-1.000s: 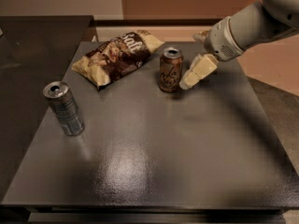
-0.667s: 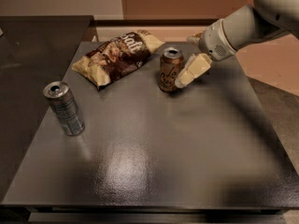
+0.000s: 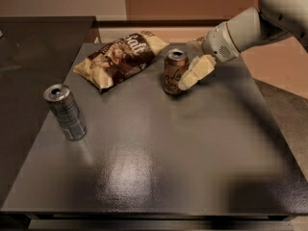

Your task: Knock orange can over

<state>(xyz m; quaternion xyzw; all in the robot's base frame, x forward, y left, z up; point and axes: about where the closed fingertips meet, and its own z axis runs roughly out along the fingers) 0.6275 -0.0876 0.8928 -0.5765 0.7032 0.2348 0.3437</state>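
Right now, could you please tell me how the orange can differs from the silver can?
The orange can is orange-brown with dark markings; the silver can is silver-blue. The orange can looks stouter, the silver can slimmer. The orange can is at the far middle of the table, with the hand close beside it; the silver can is alone near the left edge. Both stand upright and have silver tops.

Gripper: cream gripper (image 3: pixel 191 76) against the right side of the orange-brown drink can (image 3: pixel 174 72), far on the table.
Blocked: crumpled brown-and-cream crisp bag (image 3: pixel 118 59) just left of that can.
Obstacle: slim silver-blue can (image 3: pixel 65 112) at the left edge, well apart.
Free: dark grey tabletop (image 3: pixel 159 162), front and right.
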